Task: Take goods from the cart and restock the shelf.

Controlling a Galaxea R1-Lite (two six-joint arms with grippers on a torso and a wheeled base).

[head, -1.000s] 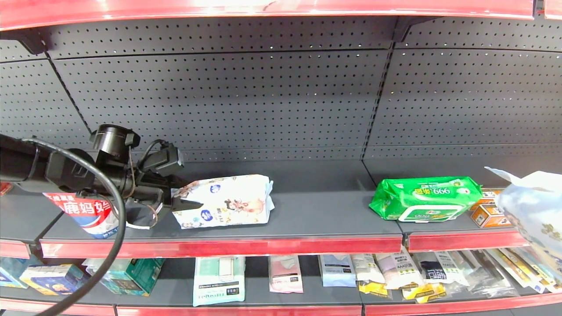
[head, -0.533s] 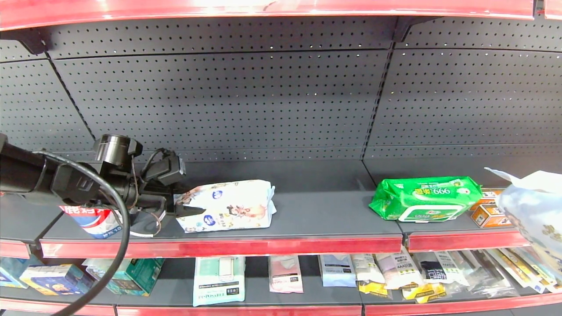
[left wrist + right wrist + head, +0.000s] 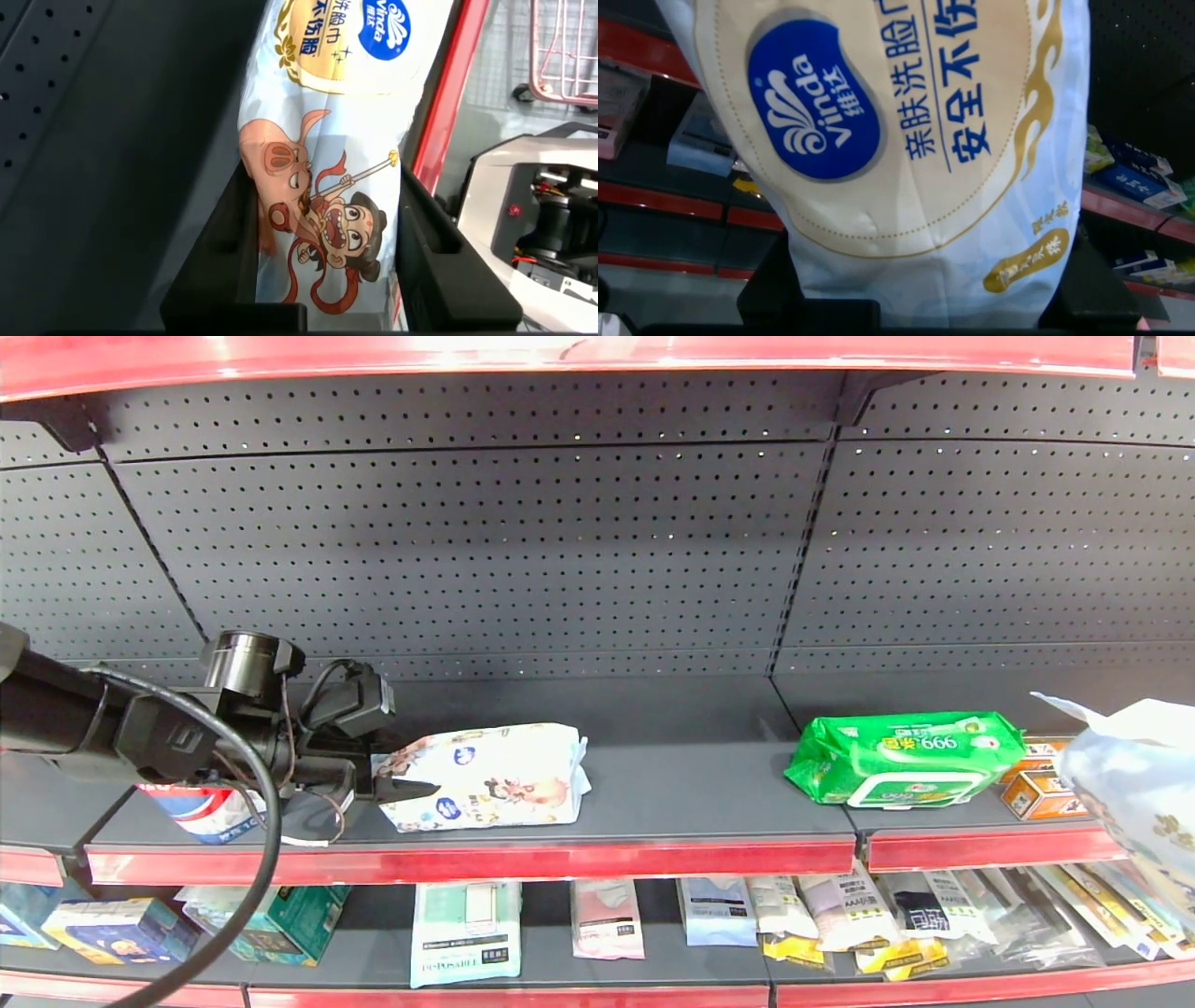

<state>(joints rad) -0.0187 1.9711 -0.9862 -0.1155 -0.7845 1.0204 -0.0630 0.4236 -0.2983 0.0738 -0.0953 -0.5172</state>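
Left gripper (image 3: 406, 775), lower left of frame, is clamped on a white pack (image 3: 504, 775) lying on the shelf (image 3: 672, 803). Right gripper (image 3: 929, 289) grips a second pack (image 3: 1134, 784) at the right edge.

Glossy plastic film wraps the tissue pack (image 3: 485, 777) on the matt painted-metal shelf (image 3: 681, 789).

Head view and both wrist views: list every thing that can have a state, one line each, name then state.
left gripper, shut on the cartoon-print pack
cartoon-print pack, lying on the shelf, gripped at one end
right gripper, shut on the blue-logo pack
blue-logo pack, held up in front of the shelf, not set down
green wipes pack, lying flat on the shelf, lid flap shut, ungripped
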